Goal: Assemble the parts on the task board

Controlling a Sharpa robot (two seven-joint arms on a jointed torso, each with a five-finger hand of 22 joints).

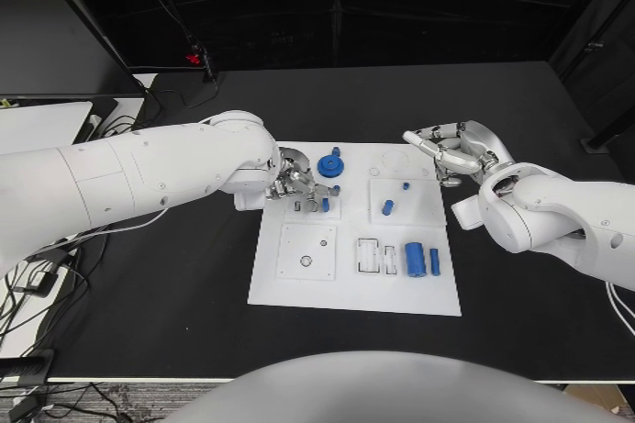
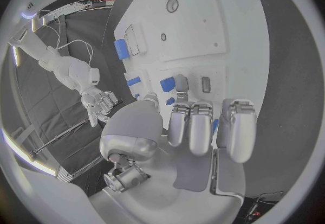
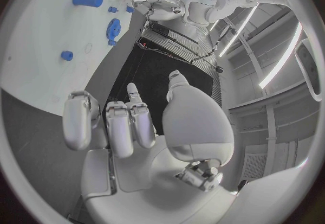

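The white task board (image 1: 347, 281) lies mid-table. My left hand (image 1: 296, 185) hovers low over its far left corner, with nothing held between thumb and fingers. A blue gear (image 1: 329, 165) (image 3: 112, 27) stands just beyond that hand. On the board lie a short blue piece (image 1: 388, 205), a small peg (image 1: 405, 185), a blue cylinder (image 1: 416, 259) (image 2: 122, 49) and a narrow blue bar (image 1: 434, 261). My right hand (image 1: 450, 150) (image 3: 129, 121) hangs off the board's far right corner, fingers loosely bent, holding nothing.
A square plate with a round hole (image 1: 308, 251) and white slotted holders (image 1: 376, 256) sit on the board's near half. Black table (image 1: 159, 313) surrounds the board. Cables (image 1: 132, 120) and a pale surface (image 1: 39, 120) lie at the far left.
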